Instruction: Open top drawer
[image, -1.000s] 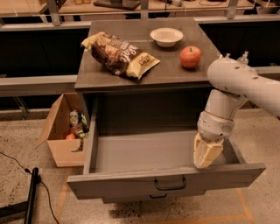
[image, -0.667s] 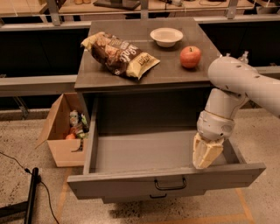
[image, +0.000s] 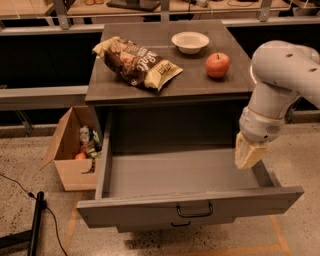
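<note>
Our end effector (image: 248, 152), the cream-coloured tip of the white arm (image: 280, 75), hangs at the right side of the wide grey metal top drawer (image: 150, 209), close over its right wall. We cannot tell whether it touches that wall, but it is closed. It is well apart from the small black bar handle (image: 194, 210) at the centre of the front panel.

The drawer stands pulled far out toward the near side, most of its floor showing beneath the dark grey cabinet surface (image: 200, 82). On that surface lie a brown snack bag (image: 137, 62), a white bowl (image: 190, 41) and a red apple (image: 218, 65) — none of them involved.

We judge the opening itself as good as done. What is left, at most, is a last bit of travel, if the runners allow any, and lifting the arm clear of the drawer.
</note>
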